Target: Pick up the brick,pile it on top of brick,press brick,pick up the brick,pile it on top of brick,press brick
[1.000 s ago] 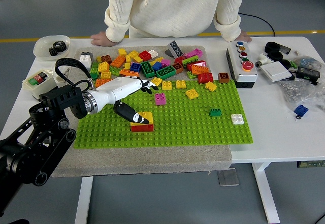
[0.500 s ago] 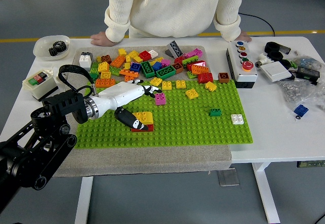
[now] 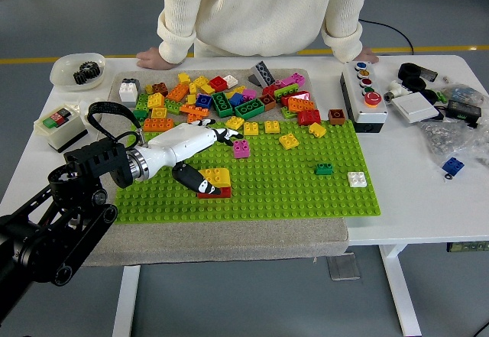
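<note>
One yellow brick [image 3: 216, 176] already sat stacked on the red brick [image 3: 217, 192] while our left hand [image 3: 200, 147], fingers loosely spread and empty, rested at its ten o'clock; we judged a second stacking remained.

- Bright, even light from overhead fills the scene; colours on the green baseplate [image 3: 306, 184] read clean and saturated.
- Shadows are soft and short: a faint one lies under the left hand [image 3: 191, 142] on the baseplate, and small ones hug the loose bricks just beyond the baseplate's far edge.
- The white table [image 3: 428, 199] to the right of the baseplate is near overexposed, though its edges stay visible.
- Focus is sharp across the baseplate studs; no motion blur shows.
- Slight wide-angle bending shows at the table's edges, far from the baseplate.
</note>
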You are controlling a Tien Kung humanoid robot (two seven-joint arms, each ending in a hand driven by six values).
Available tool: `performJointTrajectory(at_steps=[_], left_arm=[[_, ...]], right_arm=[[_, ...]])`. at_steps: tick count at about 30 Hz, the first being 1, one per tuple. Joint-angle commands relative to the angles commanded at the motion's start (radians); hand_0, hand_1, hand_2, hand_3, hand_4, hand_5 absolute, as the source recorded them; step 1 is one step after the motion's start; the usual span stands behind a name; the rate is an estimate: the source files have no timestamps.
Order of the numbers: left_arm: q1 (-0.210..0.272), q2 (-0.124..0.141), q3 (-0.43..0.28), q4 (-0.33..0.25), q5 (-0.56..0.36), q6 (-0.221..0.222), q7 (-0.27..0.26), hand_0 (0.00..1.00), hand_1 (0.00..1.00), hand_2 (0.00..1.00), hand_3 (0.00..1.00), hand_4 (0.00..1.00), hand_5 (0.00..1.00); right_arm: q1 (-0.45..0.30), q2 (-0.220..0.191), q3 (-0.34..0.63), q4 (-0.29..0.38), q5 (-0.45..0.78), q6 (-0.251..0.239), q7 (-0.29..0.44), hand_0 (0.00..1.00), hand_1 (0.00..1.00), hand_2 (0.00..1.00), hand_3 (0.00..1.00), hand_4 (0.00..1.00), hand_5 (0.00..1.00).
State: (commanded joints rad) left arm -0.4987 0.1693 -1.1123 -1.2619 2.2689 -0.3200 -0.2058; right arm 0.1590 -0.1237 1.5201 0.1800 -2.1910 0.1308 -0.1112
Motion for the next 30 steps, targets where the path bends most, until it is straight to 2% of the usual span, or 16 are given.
performJointTrajectory(at_steps=[11, 30], left_arm=[[-0.001, -0.003, 0.0, 0.019, 0.0, 0.025, -0.008, 0.998, 0.814, 0.824, 0.917, 0.998, 0.184], [-0.014, -0.012, -0.004, 0.05, -0.006, 0.041, -0.013, 0.998, 0.811, 0.814, 0.906, 0.998, 0.131]], right_arm=[[-0.001, 0.0, -0.001, 0.0, -0.004, 0.003, 0.001, 0.741, 0.648, 0.713, 0.584, 0.806, 0.347], [0.0, 0.0, 0.0, 0.0, -0.002, 0.003, 0.002, 0.741, 0.649, 0.713, 0.584, 0.806, 0.349]])
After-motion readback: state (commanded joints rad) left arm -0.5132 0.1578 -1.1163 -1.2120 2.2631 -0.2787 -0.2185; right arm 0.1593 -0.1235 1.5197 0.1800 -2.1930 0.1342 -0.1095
